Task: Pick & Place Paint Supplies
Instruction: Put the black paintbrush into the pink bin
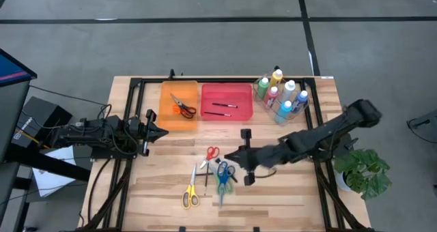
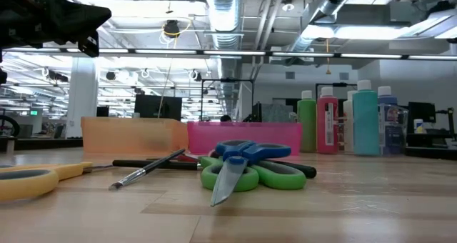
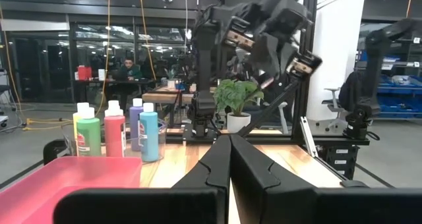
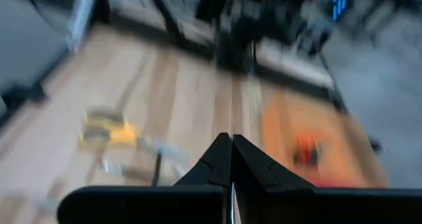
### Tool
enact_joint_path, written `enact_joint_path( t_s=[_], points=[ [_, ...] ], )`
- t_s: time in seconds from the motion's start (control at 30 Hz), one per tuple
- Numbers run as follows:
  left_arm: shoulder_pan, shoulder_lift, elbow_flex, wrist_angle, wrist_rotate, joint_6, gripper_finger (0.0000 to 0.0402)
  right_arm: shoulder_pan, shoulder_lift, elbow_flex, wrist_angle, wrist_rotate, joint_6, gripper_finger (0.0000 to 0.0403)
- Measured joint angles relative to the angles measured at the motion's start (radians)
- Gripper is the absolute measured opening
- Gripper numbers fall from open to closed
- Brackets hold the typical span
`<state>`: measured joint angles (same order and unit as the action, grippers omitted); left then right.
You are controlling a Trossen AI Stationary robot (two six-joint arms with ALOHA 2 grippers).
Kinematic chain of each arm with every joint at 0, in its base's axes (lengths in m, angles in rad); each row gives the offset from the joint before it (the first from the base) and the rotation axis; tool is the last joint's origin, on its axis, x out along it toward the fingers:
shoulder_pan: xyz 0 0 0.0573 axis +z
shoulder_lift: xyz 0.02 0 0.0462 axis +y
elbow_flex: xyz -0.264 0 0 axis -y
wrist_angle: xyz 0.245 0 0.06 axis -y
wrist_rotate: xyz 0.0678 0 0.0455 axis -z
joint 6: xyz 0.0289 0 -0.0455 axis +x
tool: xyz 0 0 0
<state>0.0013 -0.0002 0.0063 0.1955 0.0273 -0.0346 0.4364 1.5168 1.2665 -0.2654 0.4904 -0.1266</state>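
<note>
Several paint bottles (image 1: pixel 281 95) stand in a clear holder at the table's far right. Orange scissors (image 1: pixel 183 108) lie in the orange tray (image 1: pixel 167 117), and thin brushes (image 1: pixel 220 108) lie in the pink tray (image 1: pixel 240 92). Loose on the wood are red scissors (image 1: pixel 212 153), yellow scissors (image 1: pixel 190 192), blue and green scissors (image 2: pixel 246 164) and several brushes (image 2: pixel 146 170). My right gripper (image 1: pixel 228 154) hovers shut above the table beside the red scissors, holding nothing. My left gripper (image 1: pixel 164 131) is shut and waits at the left, beside the orange tray.
A potted plant (image 1: pixel 362 170) stands off the table's right edge. Black frame rails (image 1: pixel 130 102) run along the table's sides and far edge. Bare wood lies between the trays and the loose scissors (image 1: pixel 205 138), and at the near right (image 1: pixel 287 198).
</note>
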Motion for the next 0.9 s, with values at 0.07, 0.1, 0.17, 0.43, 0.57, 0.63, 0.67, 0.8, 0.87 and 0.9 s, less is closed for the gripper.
enact_joint_path(
  t_s=[0.07, 0.1, 0.17, 0.43, 0.57, 0.63, 0.67, 0.8, 0.87, 0.9],
  points=[
    [0.0, 0.0, 0.0, 0.0, 0.0, 0.0, 0.0002, -0.019, -0.057, -0.113, 0.184, -0.05, -0.049, 0.0],
    [0.0, 0.0, 0.0, 0.0, 0.0, 0.0, 0.0002, -0.032, -0.08, -0.162, 0.261, -0.076, -0.064, 0.0],
    [0.0, 0.0, 0.0, 0.0, 0.0, 0.0, 0.0002, -0.069, -0.116, -0.243, 0.376, -0.124, -0.074, 0.0],
    [0.0, 0.0, 0.0, 0.0, 0.0, 0.0, 0.0002, -0.266, -0.142, -0.371, 0.559, -0.187, -0.044, 0.0],
    [0.0, 0.001, 0.0, 0.0, 0.0, 0.0, 0.0002, -0.393, -0.094, -0.37, 0.669, -0.349, -0.058, 0.0],
    [0.0, 0.002, 0.0, 0.0, 0.0, 0.0, 0.0002, -0.463, -0.068, -0.37, 0.729, -0.421, -0.065, 0.0],
    [0.0, 0.004, 0.0, 0.0, 0.0, 0.0, 0.0002, -0.501, -0.053, -0.368, 0.747, -0.448, -0.065, 0.0],
    [0.0, 0.007, 0.0, 0.0, 0.0, 0.0, 0.0002, -0.659, 0.012, -0.369, 0.759, -0.506, -0.037, 0.0],
    [0.0, 0.007, 0.0, 0.0, 0.0, 0.0, 0.0002, -0.731, 0.051, -0.368, 0.767, -0.518, -0.011, 0.0],
    [0.0, 0.007, 0.0, 0.0, 0.0, 0.0, 0.0002, -0.764, 0.073, -0.368, 0.768, -0.518, -0.003, 0.0]
  ],
)
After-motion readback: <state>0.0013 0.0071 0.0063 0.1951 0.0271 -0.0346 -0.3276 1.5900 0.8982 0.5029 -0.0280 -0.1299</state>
